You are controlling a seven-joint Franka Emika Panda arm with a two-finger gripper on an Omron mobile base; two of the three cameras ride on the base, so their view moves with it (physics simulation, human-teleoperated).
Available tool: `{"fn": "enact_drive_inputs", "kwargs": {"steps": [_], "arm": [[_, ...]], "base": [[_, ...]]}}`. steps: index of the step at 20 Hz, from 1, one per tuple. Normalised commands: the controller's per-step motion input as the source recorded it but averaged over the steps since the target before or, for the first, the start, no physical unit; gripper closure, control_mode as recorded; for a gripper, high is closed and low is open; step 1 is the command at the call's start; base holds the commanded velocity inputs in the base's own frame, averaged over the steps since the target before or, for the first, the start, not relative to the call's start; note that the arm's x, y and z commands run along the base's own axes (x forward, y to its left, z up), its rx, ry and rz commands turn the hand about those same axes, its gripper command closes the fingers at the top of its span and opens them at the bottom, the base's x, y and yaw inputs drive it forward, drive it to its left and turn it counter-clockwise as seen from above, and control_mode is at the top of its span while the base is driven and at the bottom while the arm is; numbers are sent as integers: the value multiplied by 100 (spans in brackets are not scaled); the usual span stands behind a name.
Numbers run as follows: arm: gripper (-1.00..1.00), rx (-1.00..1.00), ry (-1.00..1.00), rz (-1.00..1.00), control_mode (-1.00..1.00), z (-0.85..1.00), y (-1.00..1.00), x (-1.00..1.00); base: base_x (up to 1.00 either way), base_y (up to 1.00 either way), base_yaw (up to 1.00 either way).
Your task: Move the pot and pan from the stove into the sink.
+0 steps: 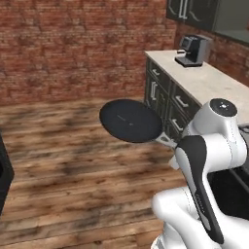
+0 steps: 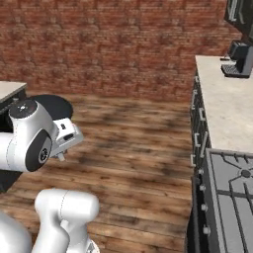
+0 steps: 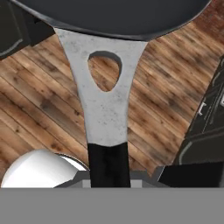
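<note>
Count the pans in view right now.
1: the pan, held by its handle in the gripper, out over the wood floor.

The white arm is folded at the elbow, forearm reaching out level, its tool clamped shut on the pan's dark handle, with the pan held out ahead of the tool.

Pan aloft over wood floor; counter right, coffee machine on it
</note>
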Motion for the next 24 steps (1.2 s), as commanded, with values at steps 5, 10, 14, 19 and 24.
{"fn": "enact_drive_inputs", "kwargs": {"steps": [5,10,14,19,24], "arm": [[100,0,0,0,100,0,0,0],[100,0,0,0,100,0,0,0],[100,0,0,0,100,0,0,0],[100,0,0,0,100,0,0,0],[100,0,0,0,100,0,0,0]], "base": [[-25,-8,42],[-26,-9,43],[-23,-5,43],[-23,-2,44],[-20,0,44]]}}
